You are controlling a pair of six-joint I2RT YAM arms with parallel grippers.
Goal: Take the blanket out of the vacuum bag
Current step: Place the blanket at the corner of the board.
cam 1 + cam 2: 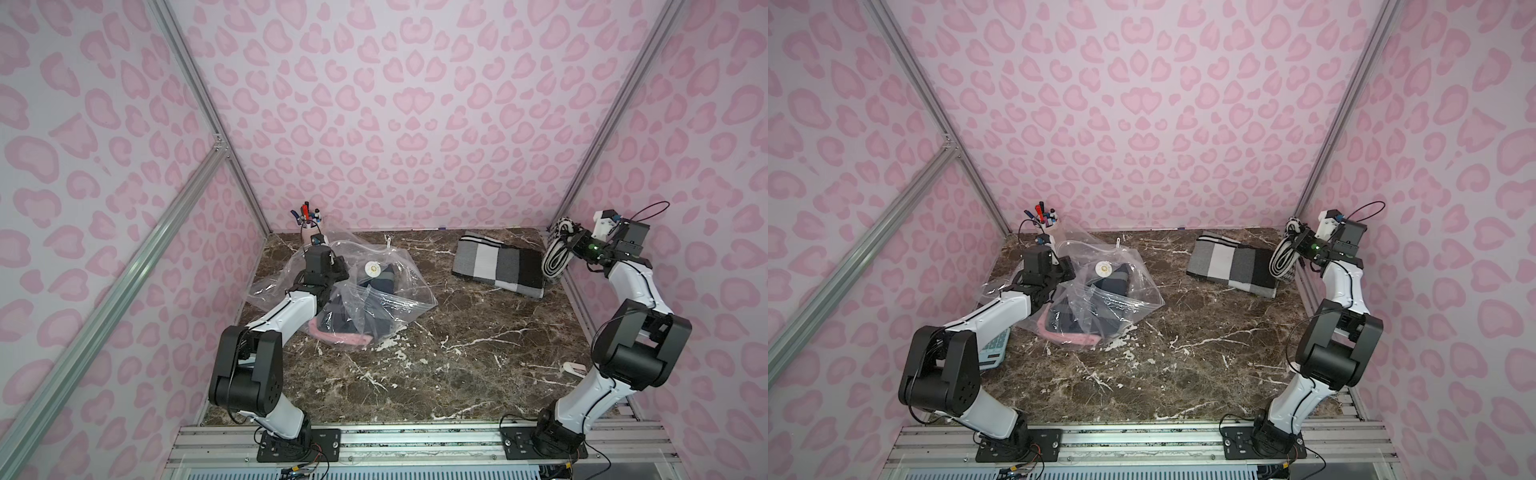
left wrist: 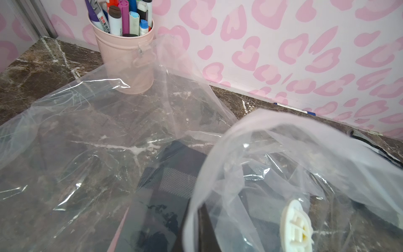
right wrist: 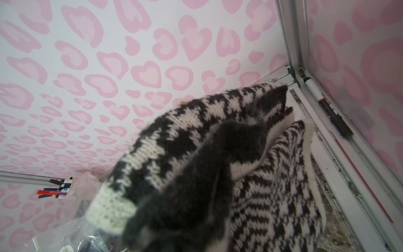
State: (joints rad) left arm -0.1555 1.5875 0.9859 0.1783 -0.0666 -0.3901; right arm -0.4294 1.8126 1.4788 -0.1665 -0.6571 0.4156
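Pink cup (image 2: 126,61) holding markers (image 2: 125,17), back-left corner.

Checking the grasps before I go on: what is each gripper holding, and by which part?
Right gripper: the black-and-white knitted blanket, by a bunched fold. Left gripper: apparently a raised fold of the vacuum bag near its valve cap; contact hidden.

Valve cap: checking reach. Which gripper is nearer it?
Left. The left gripper is right beside the valve cap; the right gripper is across the table, holding a knit blanket.
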